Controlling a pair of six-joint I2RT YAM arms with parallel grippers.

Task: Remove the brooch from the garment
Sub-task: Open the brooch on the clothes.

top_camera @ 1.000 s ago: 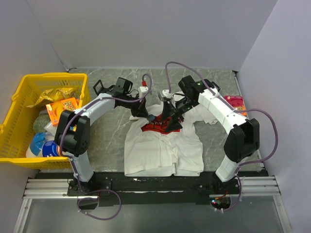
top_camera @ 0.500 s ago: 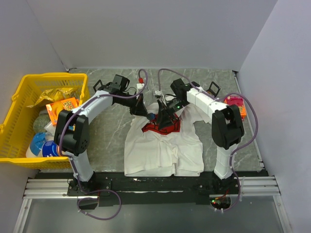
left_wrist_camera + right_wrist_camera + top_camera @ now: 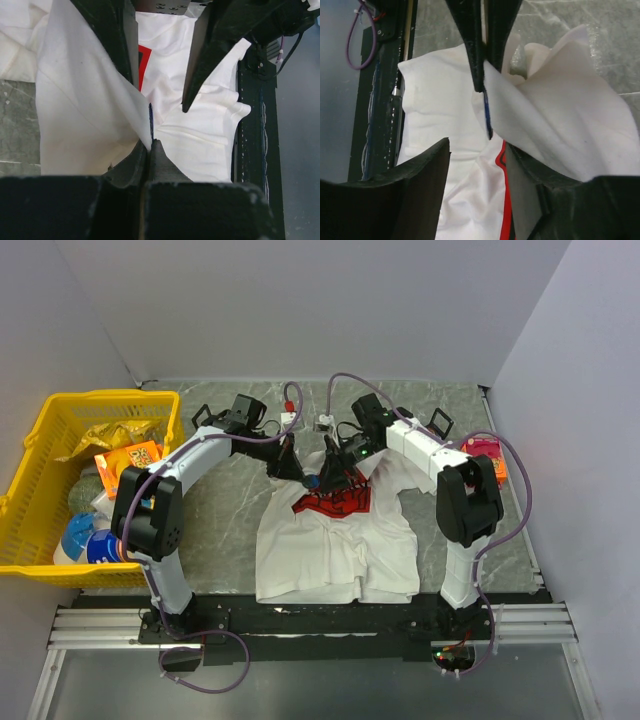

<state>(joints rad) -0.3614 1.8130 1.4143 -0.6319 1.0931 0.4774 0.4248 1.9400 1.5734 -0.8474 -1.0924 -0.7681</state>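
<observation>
at the collar end of the shirt, which lies spread on the table with its red print up, the two grippers now stand nose to nose. over the last second the right arm has folded in from the side. it has carried the right gripper leftward until it faces the left gripper across a raised fold of white cloth. the left gripper has not shifted: it is clenched tight on that fold, holding it up off the table.

in the wrist views the brooch shows as a thin dark blue sliver, edge-on, standing out of the cloth just past the left fingertips. whether the left jaws also catch part of it i cannot tell. the right jaws are apart but have been narrowing as they came in. the sliver now sits in the gap between them, not yet touched as far as the wrist view shows.

so the reach looks done and the grasp is starting, with the brooch still pinned on the shirt. next comes closing squarely on that thin edge and drawing away from the left grip. the likely slip is pinching cloth along with it.
</observation>
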